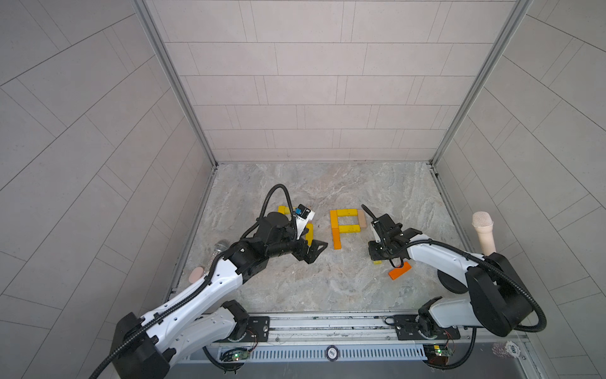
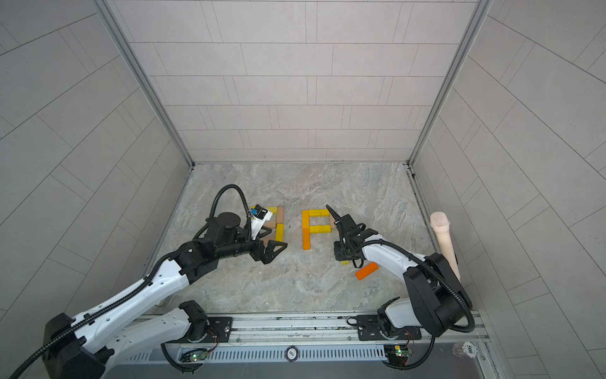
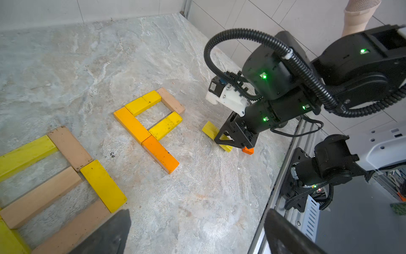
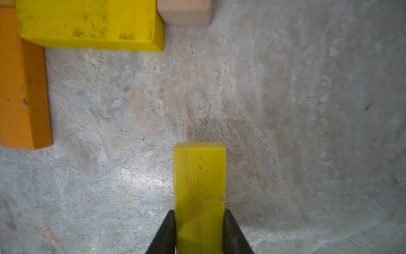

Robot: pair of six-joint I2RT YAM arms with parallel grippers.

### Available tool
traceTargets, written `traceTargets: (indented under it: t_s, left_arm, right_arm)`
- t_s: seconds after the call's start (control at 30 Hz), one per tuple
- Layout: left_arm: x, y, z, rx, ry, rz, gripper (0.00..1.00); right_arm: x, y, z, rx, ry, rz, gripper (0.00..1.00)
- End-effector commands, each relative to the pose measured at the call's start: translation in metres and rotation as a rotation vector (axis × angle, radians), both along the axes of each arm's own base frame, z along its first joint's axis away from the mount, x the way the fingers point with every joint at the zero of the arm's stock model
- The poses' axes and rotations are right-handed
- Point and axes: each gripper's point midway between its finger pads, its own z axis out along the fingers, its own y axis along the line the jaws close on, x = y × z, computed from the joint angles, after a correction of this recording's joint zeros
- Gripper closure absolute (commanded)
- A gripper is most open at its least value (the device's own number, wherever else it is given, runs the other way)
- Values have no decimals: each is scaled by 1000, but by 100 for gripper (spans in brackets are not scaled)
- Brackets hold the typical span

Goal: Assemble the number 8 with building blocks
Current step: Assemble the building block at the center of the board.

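Building blocks (image 3: pixel 131 123) are making up an unfinished number 8 (image 1: pixel 349 228) mid-table (image 1: pixel 328 288), and we are counting five bars in it: two orange, two yellow, one tan bar (image 1: pixel 361 219). Our right gripper (image 4: pixel 199 212) is clamping a sixth, a yellow block (image 4: pixel 199 176), in line with the tan bar but apart from it. One orange block (image 1: pixel 399 270) is lying loose beside that gripper. Our left gripper (image 1: pixel 313 252) is hanging wide open and empty over a second figure (image 3: pixel 70 147), where six bars are showing: three yellow, three tan.
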Motion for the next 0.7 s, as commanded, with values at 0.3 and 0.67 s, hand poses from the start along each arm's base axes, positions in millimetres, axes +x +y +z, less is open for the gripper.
traceTargets:
  t_s: [0.3,0.67]
  left_arm:
    - [7,-5,-4,13,-1,12,0]
    - [5,-4,0,4,-13,9,0]
  right_arm:
    - [40,4,1,-13,-37,-76,73]
    - [57,9,-7,-26,-18,-92,73]
